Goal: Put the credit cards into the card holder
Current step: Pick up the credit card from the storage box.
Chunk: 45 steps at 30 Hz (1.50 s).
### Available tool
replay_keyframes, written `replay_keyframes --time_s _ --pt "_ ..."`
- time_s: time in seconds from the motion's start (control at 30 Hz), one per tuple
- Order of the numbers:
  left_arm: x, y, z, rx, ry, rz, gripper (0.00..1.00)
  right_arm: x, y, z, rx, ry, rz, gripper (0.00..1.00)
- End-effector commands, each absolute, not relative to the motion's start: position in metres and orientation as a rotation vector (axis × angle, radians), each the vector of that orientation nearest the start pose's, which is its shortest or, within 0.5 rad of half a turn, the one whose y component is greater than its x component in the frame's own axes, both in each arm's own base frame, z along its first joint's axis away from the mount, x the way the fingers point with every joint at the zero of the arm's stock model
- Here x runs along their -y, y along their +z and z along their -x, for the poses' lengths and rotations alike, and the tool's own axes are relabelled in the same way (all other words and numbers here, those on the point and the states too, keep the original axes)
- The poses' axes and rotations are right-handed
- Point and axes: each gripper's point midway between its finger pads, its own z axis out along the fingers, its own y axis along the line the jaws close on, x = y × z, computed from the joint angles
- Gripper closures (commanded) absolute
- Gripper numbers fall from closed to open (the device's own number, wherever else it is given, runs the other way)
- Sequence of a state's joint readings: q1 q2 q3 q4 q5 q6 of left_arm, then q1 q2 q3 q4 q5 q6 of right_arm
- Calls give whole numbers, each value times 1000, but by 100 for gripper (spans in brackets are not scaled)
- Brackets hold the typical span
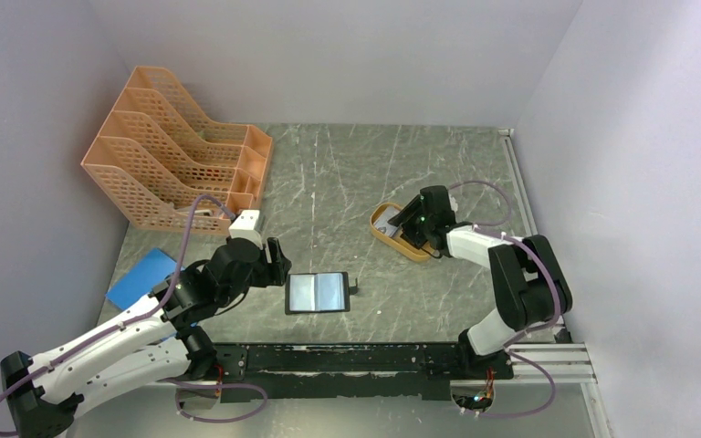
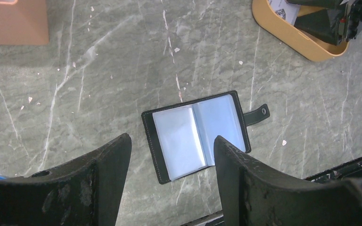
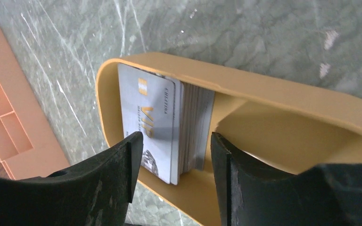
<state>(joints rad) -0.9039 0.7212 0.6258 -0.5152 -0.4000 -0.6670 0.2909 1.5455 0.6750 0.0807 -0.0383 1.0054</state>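
- Left gripper [image 1: 275,261]: you have its jaws spread wide with nothing in them, hanging above the table [image 1: 374,164].
- Card holder [image 1: 318,293]: it lies just ahead of the left gripper's tips and apart from them. In the left wrist view it shows in the gap between the two fingers [image 2: 108,165].
- Look of the card holder: it lies flat and open on the table, with a black cover and stitched edge. Two pale blue-grey clear pockets face up on either side of a centre fold. The snap tab [image 2: 259,113] sticks out from the edge on the side away from the left gripper.
- Right gripper [image 3: 174,137]: you have its jaws apart, dipped into the orange oval tray [image 3: 287,89], and no card is raised between them. You cannot tell whether the tips touch the cards.
- Credit cards [image 3: 165,117]: a stack stands on edge at one end of the tray, directly ahead of the right gripper. It spans most of the gap between the tips.
- Look of the credit cards: the front card is pale grey-white with a small gold chip, tan "VIP" lettering and a line of small dark print. The edges of the cards behind it read as thin grey lines.
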Motion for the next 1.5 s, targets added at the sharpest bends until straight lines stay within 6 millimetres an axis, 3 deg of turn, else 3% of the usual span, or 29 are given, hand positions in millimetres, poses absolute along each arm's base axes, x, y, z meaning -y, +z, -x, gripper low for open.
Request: replay_keyframes --time_s 0.0,0.4,0.83,1.2,1.47 --pt "167 155 -195 -2164 -457 -16 31 -143 24 -350 -2359 587 -887 42" --pt "168 154 -196 -2168 -449 -20 31 -128 23 -335 -2353 547 -866 67" --pt "168 153 -195 -2172 -446 -21 31 -123 38 -334 -2303 582 -865 73" --pt "167 154 -195 -2169 -451 -17 31 -127 54 -338 -2275 621 -836 93" --pt "167 155 -195 -2164 -456 -15 31 -129 62 -339 -2264 643 -832 100"
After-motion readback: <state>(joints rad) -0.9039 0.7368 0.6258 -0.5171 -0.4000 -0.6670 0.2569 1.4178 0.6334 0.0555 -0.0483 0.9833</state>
